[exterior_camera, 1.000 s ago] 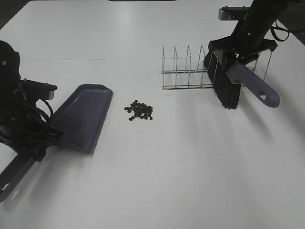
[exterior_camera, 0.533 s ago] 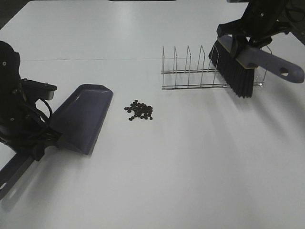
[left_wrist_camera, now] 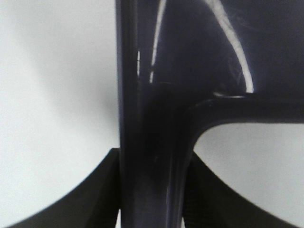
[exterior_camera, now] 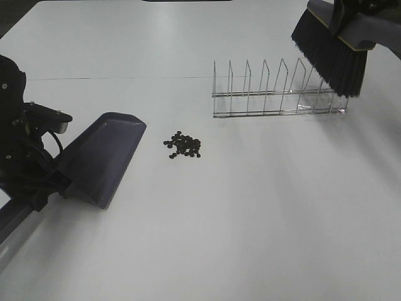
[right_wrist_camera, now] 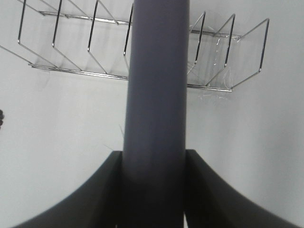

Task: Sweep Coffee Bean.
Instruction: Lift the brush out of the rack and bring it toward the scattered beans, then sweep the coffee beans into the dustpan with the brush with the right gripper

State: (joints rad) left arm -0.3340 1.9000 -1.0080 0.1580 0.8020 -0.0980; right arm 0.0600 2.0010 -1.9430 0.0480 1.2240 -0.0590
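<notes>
The coffee beans [exterior_camera: 183, 145] lie in a small dark heap on the white table, left of centre. The purple-grey dustpan [exterior_camera: 100, 157] sits to their left, its mouth toward them with a gap between. My left gripper [exterior_camera: 30, 188] is shut on the dustpan's handle [left_wrist_camera: 151, 142]. My right gripper is partly cut off at the top of the exterior high view; in the right wrist view it [right_wrist_camera: 154, 190] is shut on the brush's purple-grey handle [right_wrist_camera: 156, 85]. The brush [exterior_camera: 332, 47], black bristles down, hangs in the air above the right end of the wire rack [exterior_camera: 276, 91].
The wire rack [right_wrist_camera: 71, 52] stands at the back, right of centre, with several upright dividers. The left arm's black body [exterior_camera: 12, 125] fills the left edge. A thin seam line [exterior_camera: 125, 78] crosses the table behind the beans.
The right arm has lifted the brush out of the wire rack, up and to the right. The dustpan has slid slightly left, away from the beans.
</notes>
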